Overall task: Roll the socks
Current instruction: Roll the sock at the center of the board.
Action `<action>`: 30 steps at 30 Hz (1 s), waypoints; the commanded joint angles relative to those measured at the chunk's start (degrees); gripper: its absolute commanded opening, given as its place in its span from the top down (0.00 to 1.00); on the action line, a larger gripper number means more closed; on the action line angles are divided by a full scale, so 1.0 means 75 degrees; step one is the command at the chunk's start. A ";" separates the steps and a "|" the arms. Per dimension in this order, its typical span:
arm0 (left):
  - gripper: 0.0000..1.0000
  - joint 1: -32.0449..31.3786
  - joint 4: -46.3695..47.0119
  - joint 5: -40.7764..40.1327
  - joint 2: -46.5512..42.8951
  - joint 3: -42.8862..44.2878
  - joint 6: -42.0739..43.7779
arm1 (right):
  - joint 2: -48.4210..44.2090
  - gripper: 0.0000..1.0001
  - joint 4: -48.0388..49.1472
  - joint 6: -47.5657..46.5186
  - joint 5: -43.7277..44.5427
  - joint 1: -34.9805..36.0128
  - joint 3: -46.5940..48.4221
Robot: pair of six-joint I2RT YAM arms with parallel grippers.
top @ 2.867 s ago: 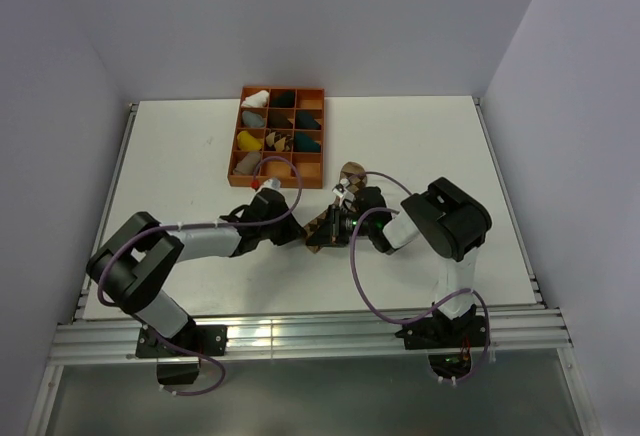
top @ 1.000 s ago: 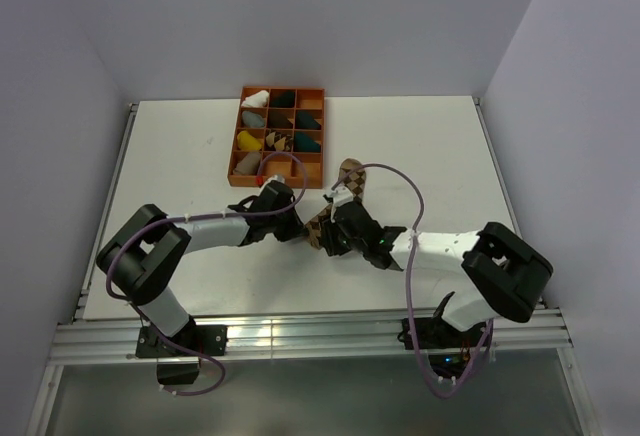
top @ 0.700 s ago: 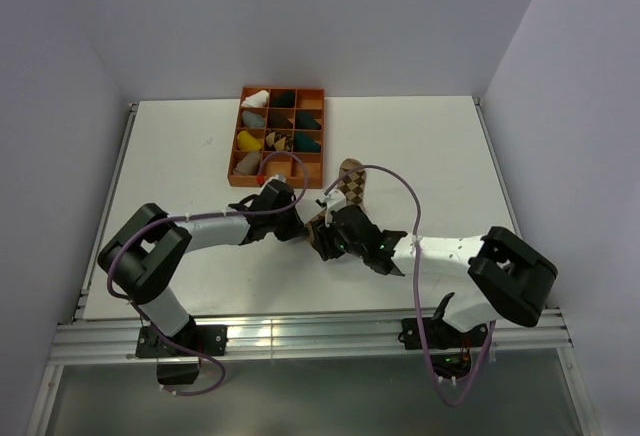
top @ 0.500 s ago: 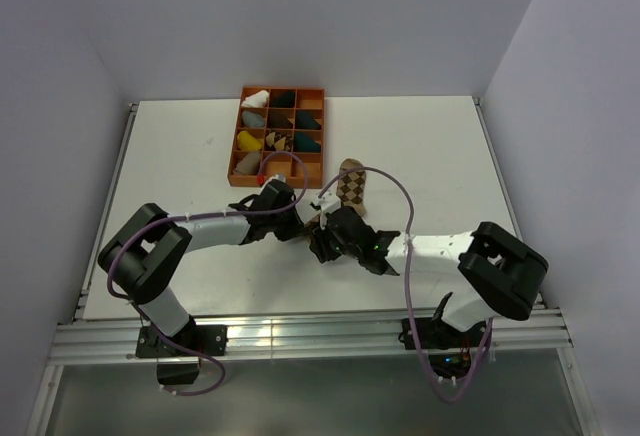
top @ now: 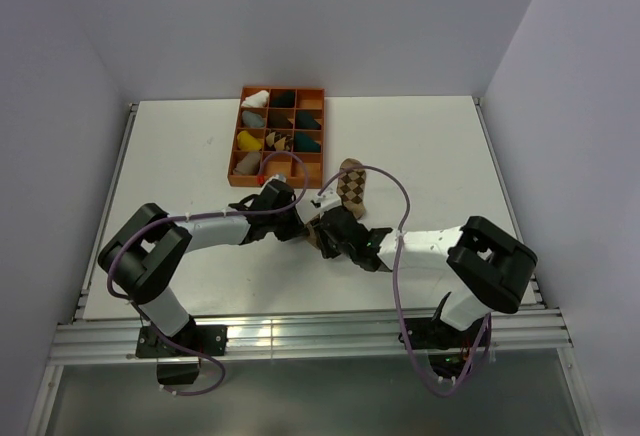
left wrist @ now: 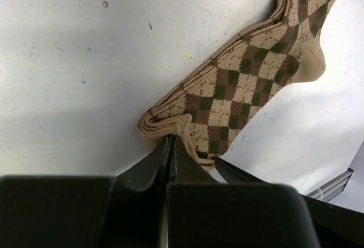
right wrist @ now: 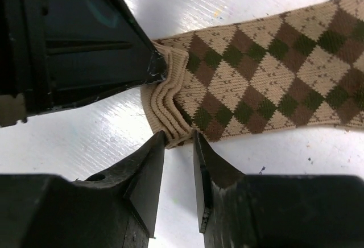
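Slippage worries us: left gripper [left wrist: 172,141] pinches the argyle sock [left wrist: 239,89] by its cuff [right wrist: 166,103], while right gripper [right wrist: 180,138], fingers narrowly parted, could nudge it loose.

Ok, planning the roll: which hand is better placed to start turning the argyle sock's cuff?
Left, probably. The left hand is shut on the argyle sock at its bunched cuff; the right hand sits at the cuff's edge, jaws slightly apart.

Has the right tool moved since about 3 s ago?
Yes. The right tool has slid slightly to the right, staying by the argyle sock.
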 commanded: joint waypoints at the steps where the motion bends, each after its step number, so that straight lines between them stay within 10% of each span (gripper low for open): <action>1: 0.96 -0.0022 -0.0616 -0.0039 0.0227 -0.0019 0.0263 | -0.0056 0.66 -0.0542 0.0216 0.0466 -0.0057 0.0320; 30: 0.96 -0.0022 -0.1707 0.0242 0.0743 0.1083 0.0931 | -0.0104 0.65 -0.0027 -0.1846 0.1778 0.1255 0.0484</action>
